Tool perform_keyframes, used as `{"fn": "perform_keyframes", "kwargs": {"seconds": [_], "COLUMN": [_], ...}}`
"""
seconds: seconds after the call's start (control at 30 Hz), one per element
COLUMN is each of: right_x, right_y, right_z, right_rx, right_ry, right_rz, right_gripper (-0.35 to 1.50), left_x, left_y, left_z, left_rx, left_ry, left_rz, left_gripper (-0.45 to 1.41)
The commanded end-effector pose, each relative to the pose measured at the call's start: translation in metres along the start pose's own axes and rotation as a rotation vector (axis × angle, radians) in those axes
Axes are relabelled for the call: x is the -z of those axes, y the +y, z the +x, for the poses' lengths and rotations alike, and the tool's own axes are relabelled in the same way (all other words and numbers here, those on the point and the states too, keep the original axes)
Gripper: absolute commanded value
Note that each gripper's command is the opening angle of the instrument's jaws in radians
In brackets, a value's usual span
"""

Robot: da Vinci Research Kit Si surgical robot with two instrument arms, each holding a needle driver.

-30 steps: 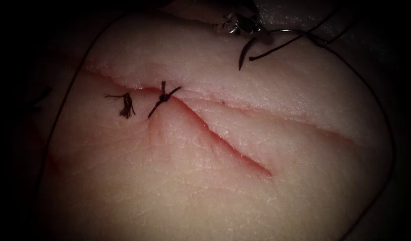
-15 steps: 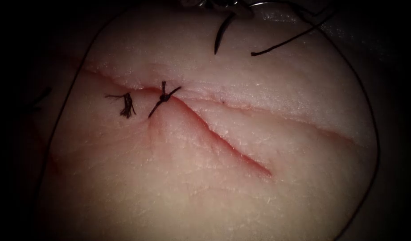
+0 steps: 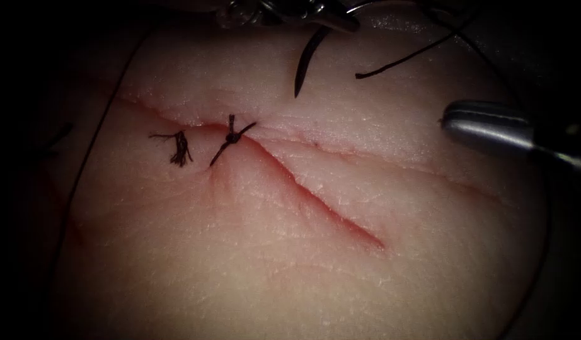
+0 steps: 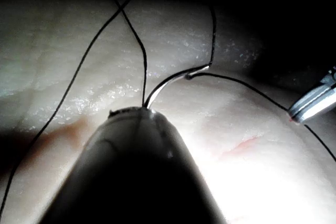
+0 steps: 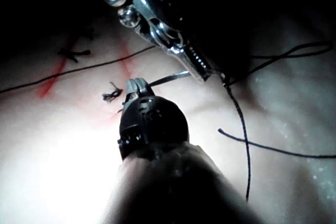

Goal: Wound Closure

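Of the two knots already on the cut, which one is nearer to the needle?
The right-hand knot, sitting on the cut, with straight ends. The needle, held by the left tool, hangs above the tissue. The left knot is frayed.

Needle [image 3: 305, 62]: dark, curved, hanging point-down above the tissue, free of it, gripped near its middle.
Thread [image 3: 401, 63]: black, looping around the tissue's edges.
Tissue [image 3: 290, 252]: pale; cut [image 3: 316, 198] open right of two knotted stitches [image 3: 230, 136].
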Motion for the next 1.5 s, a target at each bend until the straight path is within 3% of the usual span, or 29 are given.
{"fn": "perform_keyframes", "kwargs": {"seconds": [0.03,0.27,0.47,0.57,0.67,0.77,1.07,1.17,1.2,1.37,1.47,1.5], "right_x": [-0.0018,-0.0046,-0.005,-0.0049,-0.0048,-0.0049,-0.005,-0.0049,-0.005,-0.005,-0.005,-0.005], "right_y": [0.0017,0.0047,0.005,0.0052,0.0055,0.0058,0.0087,0.0096,0.0095,0.007,0.0059,0.0057], "right_z": [-0.0003,-0.0042,-0.0074,-0.0074,-0.0068,-0.0064,-0.0062,-0.0067,-0.0069,-0.0074,-0.0068,-0.0066], "right_rx": [0.013,0.05,0.052,0.052,0.046,0.042,0.069,0.07,0.068,0.043,-0.025,-0.04], "right_ry": [-0.006,-0.082,-0.137,-0.139,-0.142,-0.145,-0.155,-0.165,-0.165,-0.089,-0.012,0.012], "right_rz": [-0.008,-0.057,-0.08,-0.105,-0.134,-0.161,-0.244,-0.288,-0.3,-0.125,-0.06,-0.048], "right_gripper": [-0.35,-0.28,0.29,0.61,0.79,0.91,0.99,1.26,1.28,1.15,0.59,0.52], "left_x": [-0.0004,0.0015,0.0026,0.0028,0.0029,0.003,0.004,0.0043,0.0044,0.0041,0.0039,0.0038], "left_y": [0.0,0.0004,0.0008,0.0008,0.001,0.0015,0.0026,0.0025,0.0024,0.0022,0.0018,0.0016], "left_z": [-0.0001,-0.0022,-0.0034,-0.0037,-0.0041,-0.0048,-0.0064,-0.0065,-0.0065,-0.0064,-0.0061,-0.006], "left_rx": [0.008,0.032,0.029,0.026,0.023,0.026,0.016,0.026,0.032,0.059,0.057,0.056], "left_ry": [0.006,0.033,0.028,0.028,0.028,0.029,0.019,0.017,0.022,0.094,0.142,0.168], "left_rz": [-0.015,-0.051,-0.062,-0.062,-0.062,-0.063,-0.086,-0.09,-0.094,-0.137,-0.159,-0.175], "left_gripper": [-0.45,-0.45,-0.45,-0.45,-0.45,-0.45,-0.45,-0.45,-0.45,-0.45,-0.45,-0.45]}}
